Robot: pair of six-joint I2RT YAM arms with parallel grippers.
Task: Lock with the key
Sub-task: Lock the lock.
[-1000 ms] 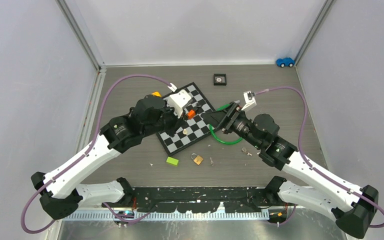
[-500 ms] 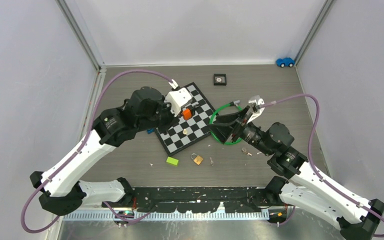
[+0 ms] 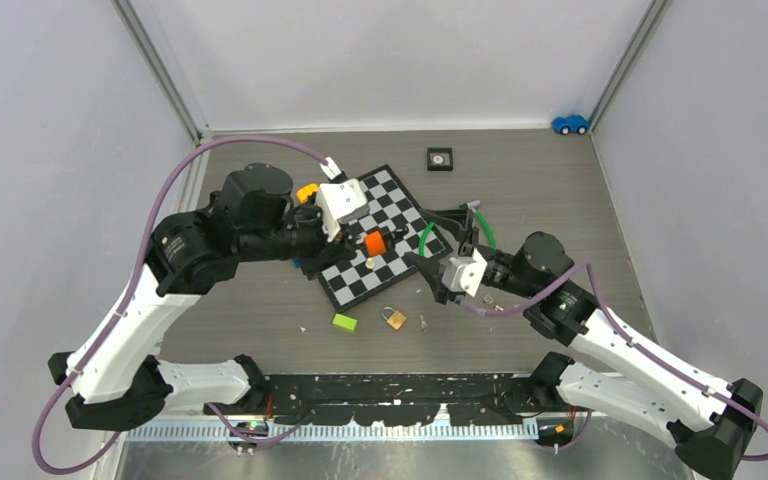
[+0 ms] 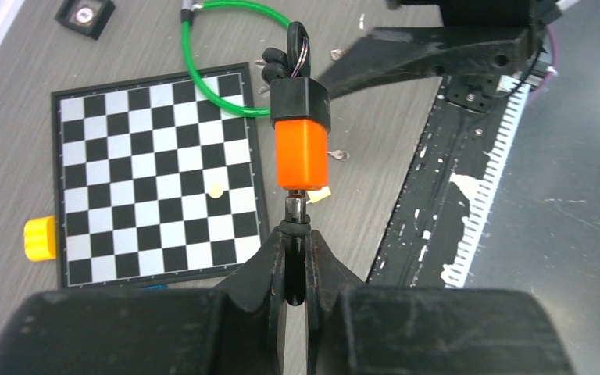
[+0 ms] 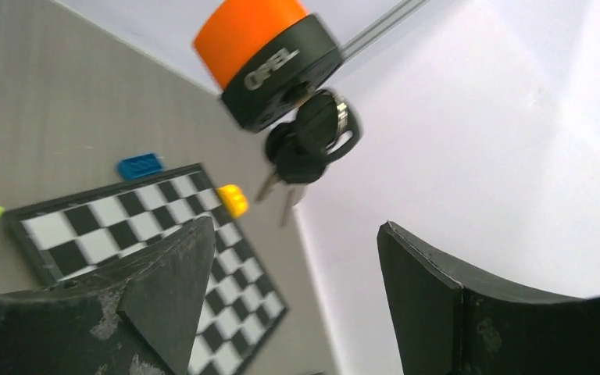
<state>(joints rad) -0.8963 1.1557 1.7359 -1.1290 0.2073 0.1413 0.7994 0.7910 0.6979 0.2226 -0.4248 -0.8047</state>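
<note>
Starting at the left gripper point(image 4: 295, 238), its jaws are seen shut on the metal stub of the lock point(image 4: 302, 152), which is held in the air above the chessboard point(image 4: 125, 156). One of the keys point(image 4: 298, 43) appears already seated in the lock's black end. The right gripper point(image 5: 295, 228) is spread wide just short of them, so grasping and turning are judged still to be done. Open room is left all round, with the walls point(image 3: 60, 150) well apart.

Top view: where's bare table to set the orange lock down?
Bare table lies at the back right, between the black box and the blue car, on toward the right wall. Crowded: the centre, where the right pincer faces the orange lock over the chessboard, with the green block and brass padlock just nearer.
</note>
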